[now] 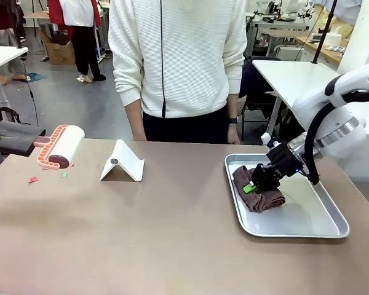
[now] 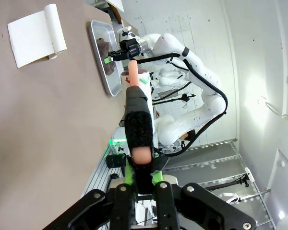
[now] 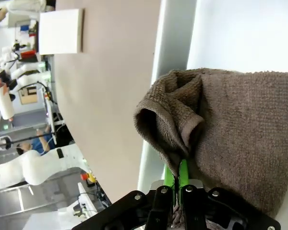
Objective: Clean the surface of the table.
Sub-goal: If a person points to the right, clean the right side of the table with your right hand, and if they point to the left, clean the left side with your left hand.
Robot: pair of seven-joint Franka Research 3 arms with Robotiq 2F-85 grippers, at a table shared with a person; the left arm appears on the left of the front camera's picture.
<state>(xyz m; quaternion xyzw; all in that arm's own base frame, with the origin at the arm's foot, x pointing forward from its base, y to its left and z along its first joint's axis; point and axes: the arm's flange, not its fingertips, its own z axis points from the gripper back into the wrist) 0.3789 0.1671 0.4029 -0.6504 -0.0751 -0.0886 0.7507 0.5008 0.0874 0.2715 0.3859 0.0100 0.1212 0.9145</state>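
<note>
Your counter (image 1: 141, 233) runs the full width in front of you, brownish-tan and mostly bare through the middle and the near side. The mess that shows sits at its far left: a few small red and green scraps (image 1: 32, 179) lying loose on the top. That corner looks like where the cleaning is owed.

Just beside those scraps is the roller (image 1: 61, 147), its white drum held up above the counter on the far side of them. Your left tool (image 2: 140, 158) is pressed together on the roller's pink handle, green pads on either side of it. That grip keeps the drum out ahead of the fingers, so you can drag it over the scraps without the tool itself touching the top.

A white folded stand (image 1: 123, 163) sits right of the roller, apart from it. Judge it an obstacle if you sweep toward the middle.

At the right, a metal tray (image 1: 313, 209) lies on the counter with a brown cloth (image 1: 261, 195) bunched in its left half. Your right tool (image 1: 252, 186) is down inside the tray, pinching a fold of that cloth (image 3: 230, 134) between its pads. The rest of the cloth lies slack on the tray floor. The tray seems meant to park the cloth off the top, so any wiping with it stays inside the rim.

A person (image 1: 178, 61) stands at the far edge, hands away from the things.
</note>
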